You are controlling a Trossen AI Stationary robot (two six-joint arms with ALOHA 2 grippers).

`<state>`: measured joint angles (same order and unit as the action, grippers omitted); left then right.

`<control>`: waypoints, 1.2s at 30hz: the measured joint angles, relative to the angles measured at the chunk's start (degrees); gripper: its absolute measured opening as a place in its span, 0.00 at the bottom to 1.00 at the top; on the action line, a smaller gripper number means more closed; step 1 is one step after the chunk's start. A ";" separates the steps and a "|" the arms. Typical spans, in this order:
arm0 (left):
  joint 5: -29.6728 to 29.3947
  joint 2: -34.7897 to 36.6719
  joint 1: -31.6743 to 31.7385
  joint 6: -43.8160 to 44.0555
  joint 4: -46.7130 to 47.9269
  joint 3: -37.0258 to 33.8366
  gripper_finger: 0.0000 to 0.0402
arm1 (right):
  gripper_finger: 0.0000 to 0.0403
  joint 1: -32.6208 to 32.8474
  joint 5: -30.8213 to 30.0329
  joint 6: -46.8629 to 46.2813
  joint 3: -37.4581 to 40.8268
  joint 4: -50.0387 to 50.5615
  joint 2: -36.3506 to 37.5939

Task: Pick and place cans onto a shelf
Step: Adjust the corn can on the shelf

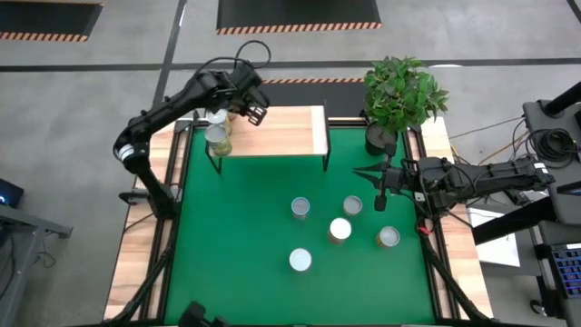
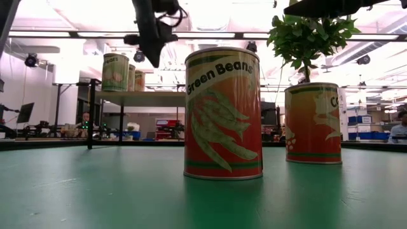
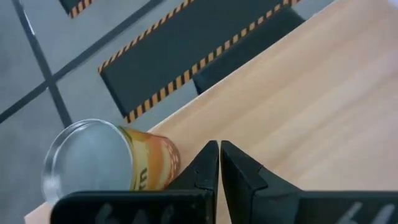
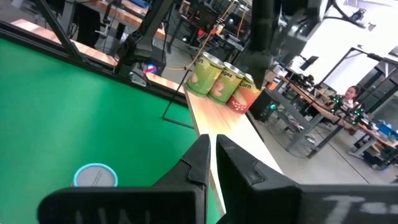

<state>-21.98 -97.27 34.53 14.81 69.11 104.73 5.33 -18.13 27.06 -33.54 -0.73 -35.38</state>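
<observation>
The shelf (image 1: pixel 277 133) is a pale-wood board on thin black legs at the far side of the green mat. Three cans (image 4: pixel 225 81) stand in a row at its left end, also seen on the shelf in the low view (image 2: pixel 115 71). Several more cans (image 1: pixel 339 229) stand upright on the mat, among them a Green Beans can (image 2: pixel 222 114). My left gripper (image 1: pixel 256 111) hangs shut over the shelf, just right of the cans, with one can (image 3: pixel 112 158) beside its fingers (image 3: pixel 208 163). My right gripper (image 1: pixel 361 172) is shut, level over the mat's right side.
A potted plant (image 1: pixel 399 95) stands at the mat's far right corner, close to my right arm. The shelf's board (image 3: pixel 298 93) is bare to the right of the cans. Wooden table strips border the mat (image 1: pixel 263 227) on both sides.
</observation>
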 joint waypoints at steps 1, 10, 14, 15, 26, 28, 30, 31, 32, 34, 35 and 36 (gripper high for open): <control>-0.04 -0.32 0.59 -0.37 -0.72 -0.44 0.00 | 0.04 0.00 0.00 0.03 0.00 0.00 0.01; -6.05 -2.50 2.69 -1.15 -0.88 -0.53 0.00 | 0.04 -0.04 0.00 0.05 0.00 0.11 0.01; -7.84 -2.64 2.74 -1.16 -0.40 -0.53 0.00 | 0.04 -0.09 0.00 0.04 0.00 0.23 -0.01; -8.50 -2.64 2.78 -1.09 -0.01 -0.53 0.00 | 0.04 -0.09 0.00 0.05 0.00 0.25 0.01; -11.64 -2.64 3.22 0.04 3.12 -0.53 0.00 | 0.04 -0.09 0.00 0.04 0.00 0.32 0.01; -11.62 -2.64 3.22 0.07 3.12 -0.53 0.00 | 0.04 -0.09 0.00 0.04 0.00 0.33 0.01; -11.64 -2.64 3.18 0.11 3.12 -0.53 0.00 | 0.04 -0.09 0.00 0.06 0.00 0.33 0.00; -11.64 -2.64 3.18 0.23 3.12 -0.53 0.00 | 0.04 -0.09 0.00 0.06 0.00 0.33 0.01; -11.64 -2.63 3.16 0.26 3.12 -0.53 0.00 | 0.04 -0.09 0.00 0.06 0.00 0.33 0.01; -11.64 -2.45 2.89 0.26 3.12 -0.53 0.00 | 0.04 -0.09 0.00 0.08 0.00 0.45 0.01; -11.64 -2.27 2.78 0.26 3.14 -0.53 0.00 | 0.04 -0.09 0.00 0.08 0.00 0.46 0.01; -11.64 -2.10 2.65 0.26 3.18 -0.48 0.00 | 0.04 -0.09 0.00 0.08 0.00 0.46 0.01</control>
<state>-33.63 -99.37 37.19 15.07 72.29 104.25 5.23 -18.13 27.14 -33.54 -0.27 -35.38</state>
